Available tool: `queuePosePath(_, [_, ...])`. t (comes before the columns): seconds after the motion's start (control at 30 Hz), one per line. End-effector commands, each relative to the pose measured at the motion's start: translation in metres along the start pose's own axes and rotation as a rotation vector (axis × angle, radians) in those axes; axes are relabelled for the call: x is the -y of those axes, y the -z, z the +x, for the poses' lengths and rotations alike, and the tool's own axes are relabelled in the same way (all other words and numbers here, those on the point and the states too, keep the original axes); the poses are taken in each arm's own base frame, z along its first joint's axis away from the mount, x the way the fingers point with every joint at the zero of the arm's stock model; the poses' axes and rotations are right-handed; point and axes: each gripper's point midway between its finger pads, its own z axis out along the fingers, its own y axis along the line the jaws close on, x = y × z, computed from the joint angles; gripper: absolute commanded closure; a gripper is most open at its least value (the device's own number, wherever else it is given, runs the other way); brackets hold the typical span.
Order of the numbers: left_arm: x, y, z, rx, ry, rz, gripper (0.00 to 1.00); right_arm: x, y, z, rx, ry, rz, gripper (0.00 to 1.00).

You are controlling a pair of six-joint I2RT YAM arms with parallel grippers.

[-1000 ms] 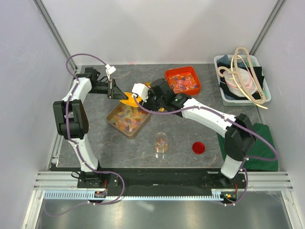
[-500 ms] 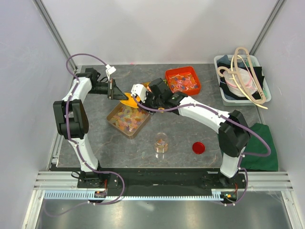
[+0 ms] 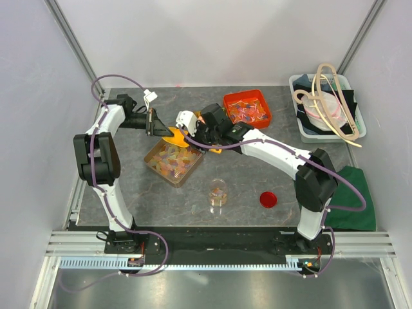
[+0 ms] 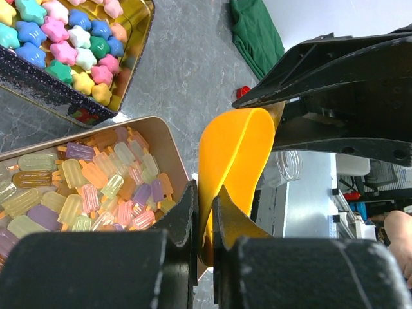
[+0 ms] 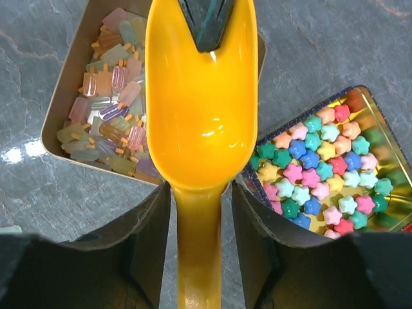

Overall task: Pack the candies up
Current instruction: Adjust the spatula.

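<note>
The candies [image 3: 170, 159] are pale popsicle-shaped pieces filling a tan tin [image 4: 168, 138], also in the right wrist view [image 5: 109, 109]. A yellow scoop [image 3: 174, 136] hangs over that tin's far edge. My left gripper [image 4: 205, 193] is shut on the rim of the scoop's bowl [image 4: 235, 151]; in the top view that left gripper [image 3: 154, 122] is just left of the scoop. My right gripper [image 5: 201, 193] is open and straddles the scoop's handle [image 5: 199, 244] with a gap on each side. The bowl [image 5: 199, 96] holds nothing.
A dark tin of bright star candies [image 5: 322, 167] lies right of the scoop. A red tray of candies [image 3: 247, 108] is behind. A small clear jar [image 3: 218, 192] and a red lid [image 3: 268, 199] stand nearer the bases. White bin [image 3: 327, 109] back right, green cloth [image 3: 351, 193] right.
My right gripper has slid left along the scoop's handle and its fingers have narrowed around it. The left gripper and scoop have barely shifted.
</note>
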Motion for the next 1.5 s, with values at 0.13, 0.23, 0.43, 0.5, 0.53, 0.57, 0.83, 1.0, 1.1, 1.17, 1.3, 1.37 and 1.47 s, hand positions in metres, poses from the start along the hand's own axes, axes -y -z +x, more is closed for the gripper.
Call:
queuePosePath(0.13, [0.010, 0.000, -0.013, 0.037, -0.051, 0.050, 0.98, 0.004, 0.005, -0.038, 0.090, 0.001, -0.015, 0.52])
queuePosePath(0.23, [0.012, 0.000, -0.013, 0.038, -0.055, 0.053, 0.98, 0.003, 0.000, -0.031, 0.074, 0.001, -0.018, 0.53])
queuePosePath(0.43, [0.012, 0.000, -0.014, 0.041, -0.057, 0.057, 0.98, 0.003, -0.002, -0.028, 0.067, 0.006, -0.016, 0.57])
queuePosePath(0.5, [0.012, 0.000, -0.014, 0.043, -0.054, 0.059, 0.98, 0.004, -0.004, -0.024, 0.059, 0.010, -0.014, 0.59])
queuePosePath(0.53, [0.012, 0.000, -0.014, 0.043, -0.054, 0.059, 0.98, 0.003, -0.005, -0.023, 0.055, 0.007, -0.014, 0.60])
queuePosePath(0.57, [0.012, 0.000, -0.014, 0.041, -0.059, 0.058, 0.98, 0.004, -0.006, -0.021, 0.053, 0.008, -0.012, 0.60])
queuePosePath(0.83, [0.011, 0.001, -0.013, 0.044, -0.054, 0.060, 0.98, 0.003, -0.007, -0.019, 0.044, 0.016, -0.004, 0.59])
queuePosePath(1.0, [0.010, 0.000, -0.013, 0.043, -0.051, 0.061, 0.98, 0.003, -0.011, -0.013, 0.022, 0.037, 0.014, 0.51])
queuePosePath(1.1, [0.009, 0.000, -0.012, 0.042, -0.047, 0.063, 0.98, 0.001, -0.012, -0.011, 0.015, 0.047, 0.024, 0.48])
queuePosePath(1.17, [0.010, 0.000, -0.013, 0.044, -0.047, 0.064, 0.98, 0.001, -0.013, -0.013, 0.016, 0.050, 0.031, 0.50])
queuePosePath(1.3, [0.009, -0.001, -0.012, 0.042, -0.045, 0.065, 0.98, 0.001, -0.011, -0.016, 0.024, 0.047, 0.031, 0.63])
queuePosePath(1.37, [0.009, -0.001, -0.012, 0.041, -0.045, 0.064, 0.98, 0.002, -0.011, -0.016, 0.025, 0.046, 0.031, 0.71])
queuePosePath(1.47, [0.008, 0.000, -0.012, 0.043, -0.041, 0.065, 0.98, 0.000, -0.012, -0.015, 0.022, 0.048, 0.029, 0.88])
